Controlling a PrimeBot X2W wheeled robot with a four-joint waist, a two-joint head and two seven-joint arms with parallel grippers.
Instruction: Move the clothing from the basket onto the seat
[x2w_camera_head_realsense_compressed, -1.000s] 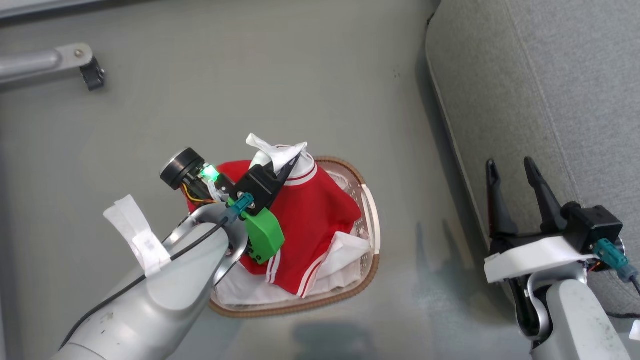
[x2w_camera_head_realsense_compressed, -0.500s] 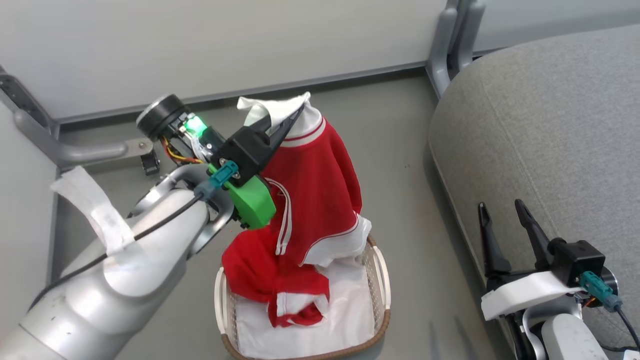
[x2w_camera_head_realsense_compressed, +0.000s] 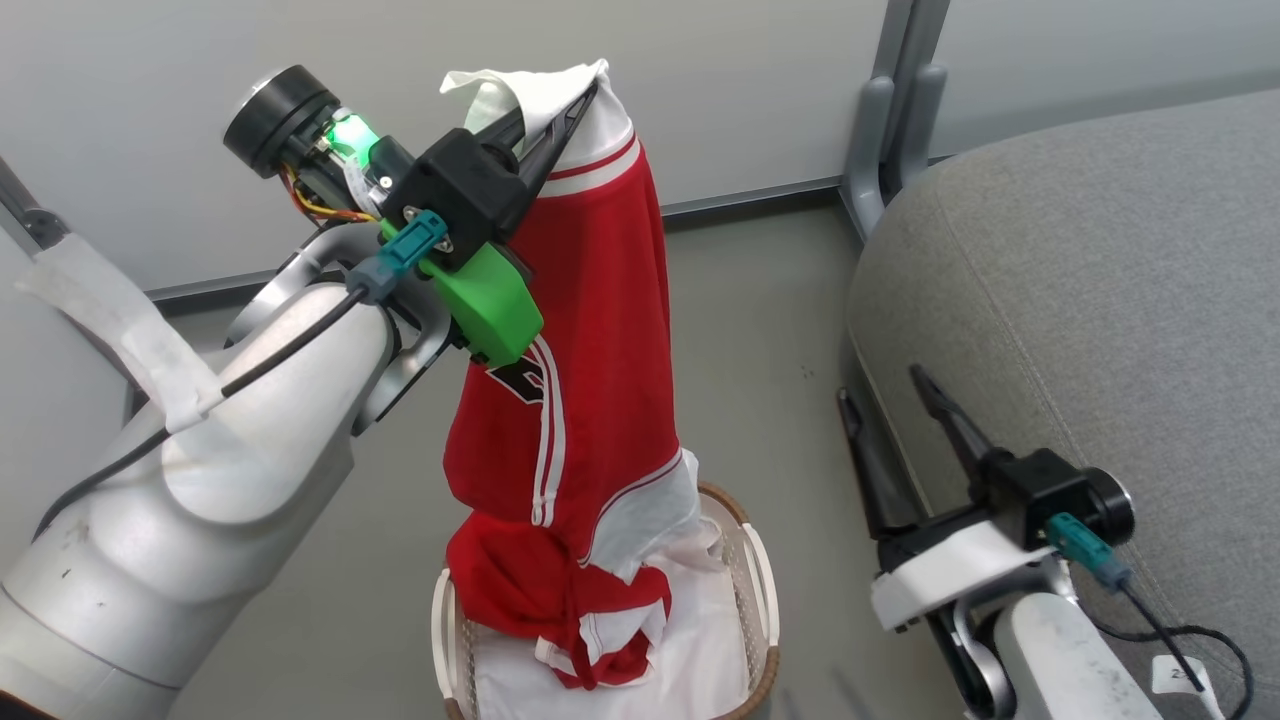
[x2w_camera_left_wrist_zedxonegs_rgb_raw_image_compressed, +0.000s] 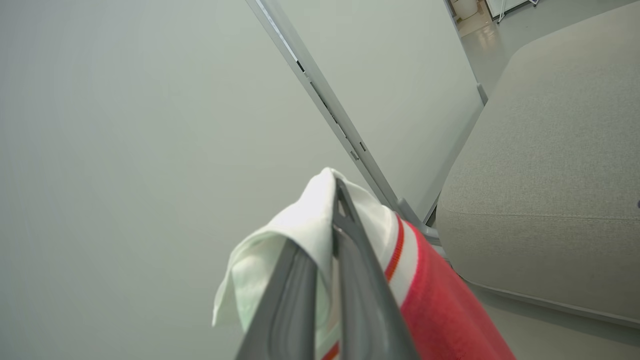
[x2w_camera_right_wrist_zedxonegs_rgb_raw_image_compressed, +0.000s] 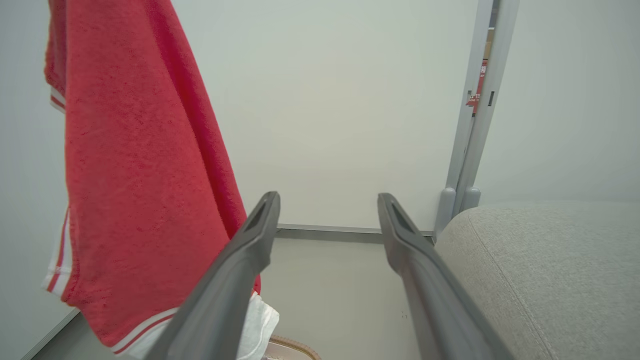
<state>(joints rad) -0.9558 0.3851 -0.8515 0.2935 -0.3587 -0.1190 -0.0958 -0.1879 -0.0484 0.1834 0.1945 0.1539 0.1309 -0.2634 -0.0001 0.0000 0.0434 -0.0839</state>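
Against wall (x2w_camera_head_realsense_compressed: 720, 90), clothing (x2w_camera_head_realsense_compressed: 595, 330) in left claw (x2w_camera_head_realsense_compressed: 585, 92)

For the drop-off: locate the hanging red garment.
Head view, left of centre: red-and-white sports garment hangs from the left hand down into the white perforated basket, left of the grey fabric seat.

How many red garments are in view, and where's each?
2, as far as I can tell: the hanging garment is clamped in the left gripper; the bunched garment sits in the basket, touching it. More could lie hidden beneath.
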